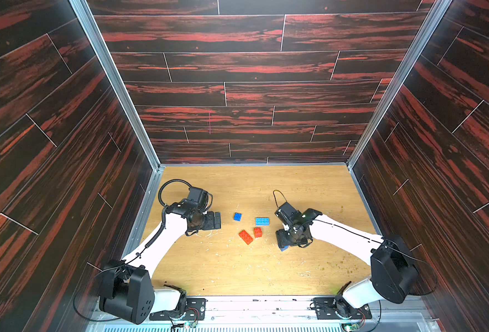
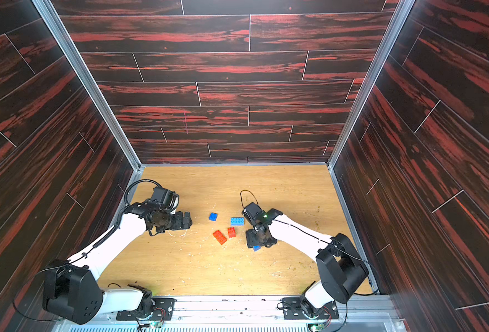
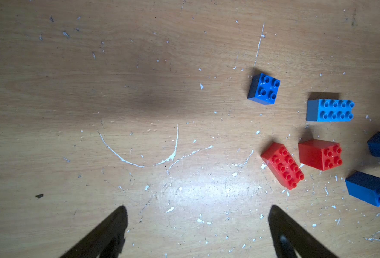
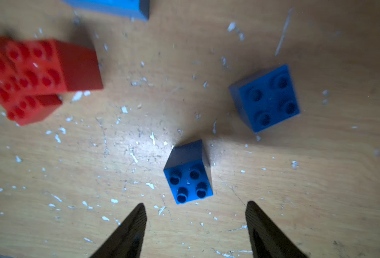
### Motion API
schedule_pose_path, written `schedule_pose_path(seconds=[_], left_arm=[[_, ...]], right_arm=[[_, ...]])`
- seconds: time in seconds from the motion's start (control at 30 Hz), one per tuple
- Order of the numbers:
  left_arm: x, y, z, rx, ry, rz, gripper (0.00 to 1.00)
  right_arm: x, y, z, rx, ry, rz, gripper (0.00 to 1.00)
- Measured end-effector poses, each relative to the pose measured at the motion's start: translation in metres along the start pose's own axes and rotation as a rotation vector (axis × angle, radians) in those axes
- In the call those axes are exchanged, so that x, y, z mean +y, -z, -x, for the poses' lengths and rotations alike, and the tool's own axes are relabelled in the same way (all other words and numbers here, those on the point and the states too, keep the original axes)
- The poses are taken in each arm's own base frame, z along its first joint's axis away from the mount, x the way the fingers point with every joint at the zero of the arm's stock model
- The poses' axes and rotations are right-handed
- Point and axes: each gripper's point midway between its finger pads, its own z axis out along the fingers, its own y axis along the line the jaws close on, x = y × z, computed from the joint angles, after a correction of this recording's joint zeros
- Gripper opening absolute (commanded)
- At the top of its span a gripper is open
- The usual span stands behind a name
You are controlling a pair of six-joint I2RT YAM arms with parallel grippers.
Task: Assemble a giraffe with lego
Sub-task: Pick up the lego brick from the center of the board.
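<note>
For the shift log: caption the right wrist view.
Open right hand poised before a dark blue square brick; second blue square and red bricks lie nearby.

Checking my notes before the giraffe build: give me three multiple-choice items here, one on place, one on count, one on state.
1. Which brick lies just ahead of the right hand? A green long B dark blue square C yellow square
2. How many red bricks? A one B two C four
3. The left hand is: A open, empty B shut on a brick C out of view
B: it sits before the fingertips. B: red long brick, red square brick. A: fingers apart over bare table.
</note>
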Motion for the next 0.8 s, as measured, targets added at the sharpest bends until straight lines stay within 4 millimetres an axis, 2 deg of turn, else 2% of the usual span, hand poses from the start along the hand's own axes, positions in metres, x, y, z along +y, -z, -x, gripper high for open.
schedule_pose_path(seconds=[0.1,0.33,0.43,0.5,0.67,0.8], left_arm=[[0.0,-0.002,-0.001,0.007,0.001,0.002,0.99],[0.001,-0.002,-0.001,0.008,0.001,0.003,0.99],[0.001,-0.002,-0.001,0.009,0.001,0.003,0.99],[0.001,-0.002,-0.001,0.008,0.001,0.003,0.99],[0.001,-0.002,-0.001,0.009,0.001,0.004,0.99],[0.001,-0.002,-0.001,0.009,0.001,0.003,0.99]], right_arm=[[0.0,-0.009,-0.005,0.014,0.012,0.003,0.65],[0.005,-0.027,0.0,0.016,0.029,0.011,0.64],[0.006,-0.037,0.001,0.032,0.036,0.006,0.56],[0.006,-0.041,0.002,0.04,0.041,0.003,0.48],[0.011,-0.035,0.015,0.021,0.043,0.006,0.27],[0.024,-0.016,0.046,-0.042,0.038,0.021,0.25]])
